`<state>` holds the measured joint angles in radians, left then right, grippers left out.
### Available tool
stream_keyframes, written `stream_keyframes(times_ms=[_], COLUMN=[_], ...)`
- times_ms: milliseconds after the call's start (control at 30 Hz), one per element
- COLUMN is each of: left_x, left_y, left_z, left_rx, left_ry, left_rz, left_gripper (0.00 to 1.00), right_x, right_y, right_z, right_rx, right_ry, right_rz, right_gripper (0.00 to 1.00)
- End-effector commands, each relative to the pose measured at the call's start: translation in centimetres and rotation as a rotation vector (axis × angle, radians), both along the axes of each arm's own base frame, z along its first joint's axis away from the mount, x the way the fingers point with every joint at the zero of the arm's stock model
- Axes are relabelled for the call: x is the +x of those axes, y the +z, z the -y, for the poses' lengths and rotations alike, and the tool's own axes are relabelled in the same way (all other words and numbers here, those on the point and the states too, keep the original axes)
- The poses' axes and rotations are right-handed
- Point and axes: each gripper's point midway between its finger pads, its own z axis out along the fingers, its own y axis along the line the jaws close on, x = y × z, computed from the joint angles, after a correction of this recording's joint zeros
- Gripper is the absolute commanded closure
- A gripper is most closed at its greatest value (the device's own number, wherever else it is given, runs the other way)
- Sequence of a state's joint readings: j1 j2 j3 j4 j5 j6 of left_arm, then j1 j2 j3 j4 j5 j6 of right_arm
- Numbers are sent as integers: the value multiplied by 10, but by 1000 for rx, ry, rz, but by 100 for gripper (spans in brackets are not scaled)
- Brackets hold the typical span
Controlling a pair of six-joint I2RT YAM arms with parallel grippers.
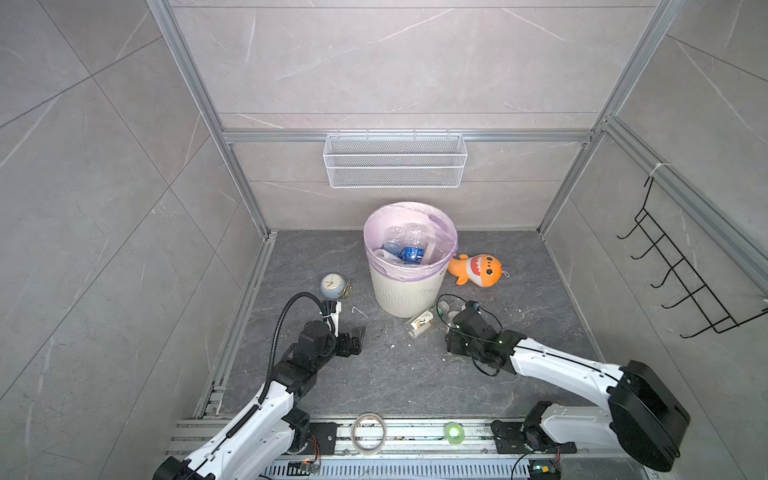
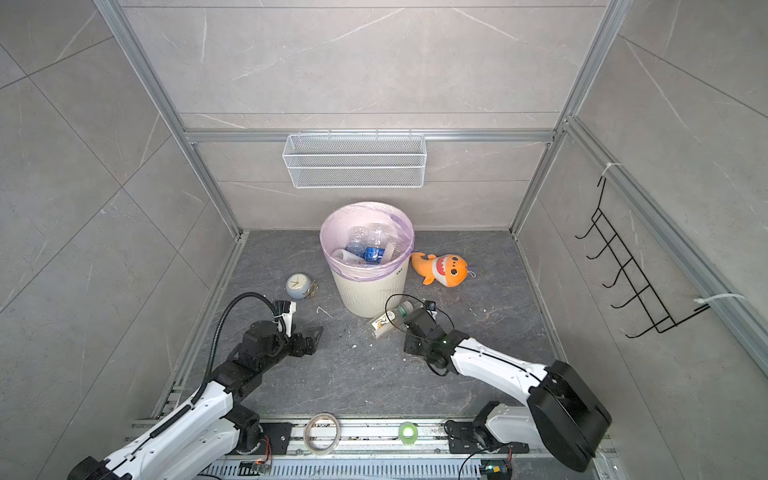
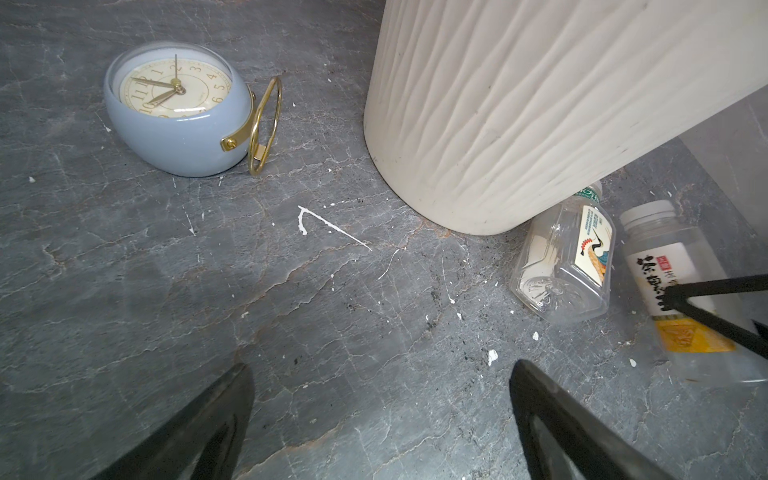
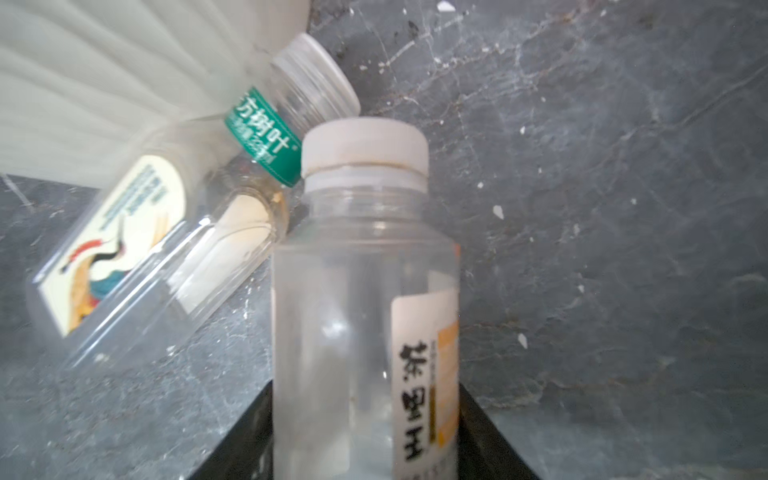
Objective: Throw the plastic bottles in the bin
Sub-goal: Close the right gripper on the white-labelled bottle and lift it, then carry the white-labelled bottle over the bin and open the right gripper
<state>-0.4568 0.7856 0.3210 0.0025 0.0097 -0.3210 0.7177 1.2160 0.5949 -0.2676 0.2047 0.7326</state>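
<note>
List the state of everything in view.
bin, upright, several bottles inside.
crane-label bottle, on its side against the bin's base.
white-capped bottle, lying down, gripped.
right gripper, shut on the white-capped bottle.
left gripper, open, empty.
clock, face tilted up.
plush shark, lying beside the bin.

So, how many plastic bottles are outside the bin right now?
2. The crane-label bottle lies on its side at the base of the bin. The white-capped bottle is beside it, between the fingers of the right gripper. More may be hidden behind the bin.
</note>
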Motion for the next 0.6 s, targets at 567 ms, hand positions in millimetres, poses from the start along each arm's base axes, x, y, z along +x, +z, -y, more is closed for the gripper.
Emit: stream_keyframes(times_ms=[567], left_x=[7], left_y=[12], left_z=[7], left_rx=[-8], left_ry=[-25], left_rz=[39], left_gripper=[3], right_x=[-21], right_y=[118], right_z=[-1], right_rx=[77], right_ry=[205], right_rz=[410], right_gripper=[43])
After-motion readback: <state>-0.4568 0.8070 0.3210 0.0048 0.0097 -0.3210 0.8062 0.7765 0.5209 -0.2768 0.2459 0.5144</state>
